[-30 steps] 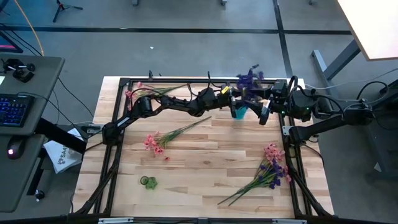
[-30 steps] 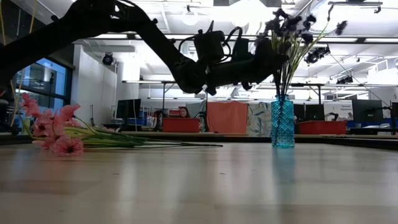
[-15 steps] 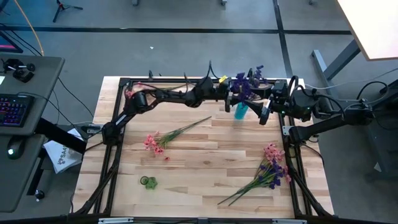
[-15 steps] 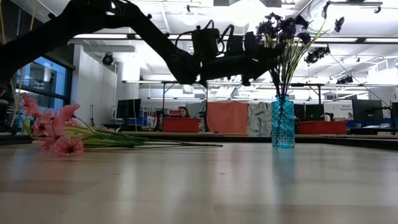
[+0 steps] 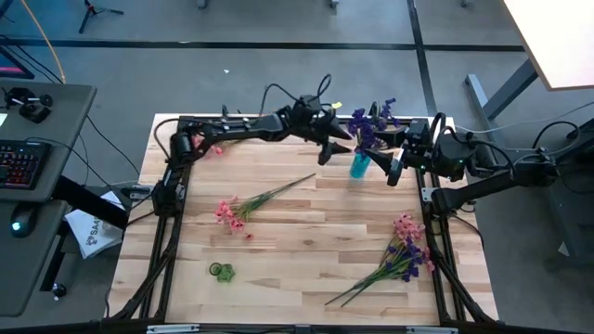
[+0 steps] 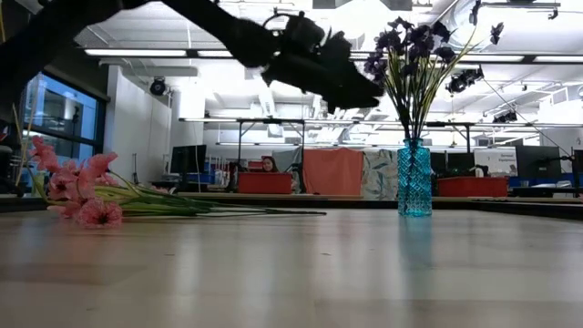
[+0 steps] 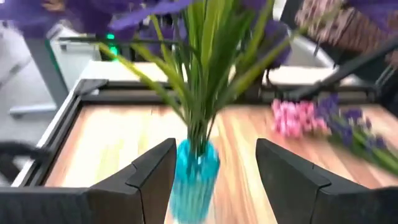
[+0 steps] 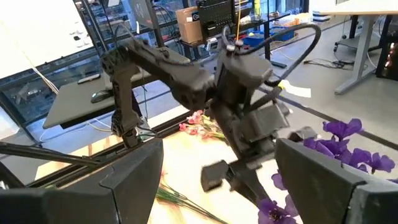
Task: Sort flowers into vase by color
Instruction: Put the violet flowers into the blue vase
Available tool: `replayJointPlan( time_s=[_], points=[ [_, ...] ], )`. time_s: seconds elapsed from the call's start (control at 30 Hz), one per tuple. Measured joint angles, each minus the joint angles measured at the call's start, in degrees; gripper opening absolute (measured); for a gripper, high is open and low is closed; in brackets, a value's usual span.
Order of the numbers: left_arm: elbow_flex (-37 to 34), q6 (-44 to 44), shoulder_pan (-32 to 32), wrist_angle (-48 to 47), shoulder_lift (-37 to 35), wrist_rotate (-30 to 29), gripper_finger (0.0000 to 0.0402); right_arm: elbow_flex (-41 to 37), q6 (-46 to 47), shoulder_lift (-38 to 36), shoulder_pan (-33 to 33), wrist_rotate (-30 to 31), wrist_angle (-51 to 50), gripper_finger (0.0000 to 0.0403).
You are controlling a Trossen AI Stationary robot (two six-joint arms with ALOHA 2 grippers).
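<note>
Releasing a purple sprig into the blue vase [image 5: 359, 165] appears to be the step in hand: the left gripper [image 5: 327, 148] hangs just beside the vase with its fingers [image 7: 152, 177] parted and nothing between them, the purple flowers [image 6: 414, 41] standing upright in the vase. The right gripper [image 5: 393, 170] waits on the vase's other side, its jaws wide apart and likewise empty. A pink sprig [image 5: 243, 206] lies near the table's middle, and a mixed pink and purple bunch [image 5: 401, 252] lies near the right edge of the table [image 5: 297, 241]. To do this well, the left gripper should be drawn away level and clear of the stems, so that the vase is not tipped. Whether any blossom is brushed by the fingers cannot be judged, the wrist view being blurred. A second, green vase stands at the front left of the table.
</note>
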Motion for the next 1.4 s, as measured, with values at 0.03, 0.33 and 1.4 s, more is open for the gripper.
replayJointPlan(
  time_s=[0.03, 0.33, 1.4],
  points=[
    [0.0, 1.4, 0.3, -3.0, -1.0, -0.2, 0.0209, 0.0, -0.5, 0.0, 0.0, 0.0, 0.2, 0.0304],
    [0.0, 3.0, 3.8, -33.1, -10.3, -2.9, 0.0209, 1.6, -3.7, -0.9, 0.0, 0.0, 0.6, 0.0304],
    [-32.1, -34.5, -14.7, -45.9, -45.5, -23.8, 0.0209, -16.0, 67.2, 9.8, 25.8, -32.5, -2.7, 0.0304]
  ],
)
